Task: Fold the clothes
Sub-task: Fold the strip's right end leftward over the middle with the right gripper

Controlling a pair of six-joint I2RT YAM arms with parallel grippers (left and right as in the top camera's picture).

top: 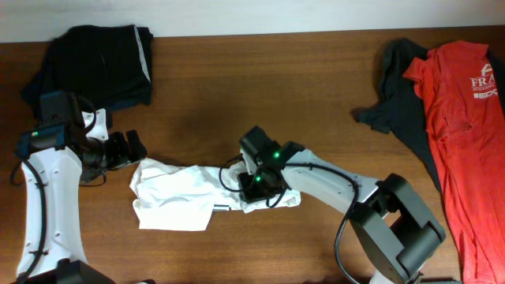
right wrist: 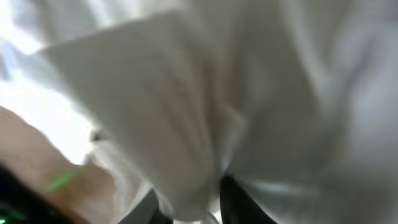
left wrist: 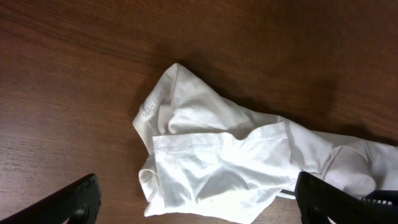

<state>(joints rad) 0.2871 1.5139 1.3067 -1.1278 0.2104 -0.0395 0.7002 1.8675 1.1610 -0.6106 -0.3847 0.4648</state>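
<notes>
A crumpled white garment [top: 177, 193] lies on the wooden table at centre-left. It also shows in the left wrist view [left wrist: 230, 168] and fills the right wrist view [right wrist: 205, 106]. My right gripper [top: 258, 189] is down on the garment's right end, its fingers [right wrist: 193, 208] opening at the white cloth. My left gripper [top: 130, 150] hovers just left of the garment's upper-left corner, open and empty, with its fingers [left wrist: 199, 202] spread wide well above the table.
A folded black garment [top: 99, 59] lies at the back left. A dark grey shirt [top: 398, 102] and a red shirt [top: 465, 134] lie at the right. Bare wood [top: 260, 87] lies between the piles.
</notes>
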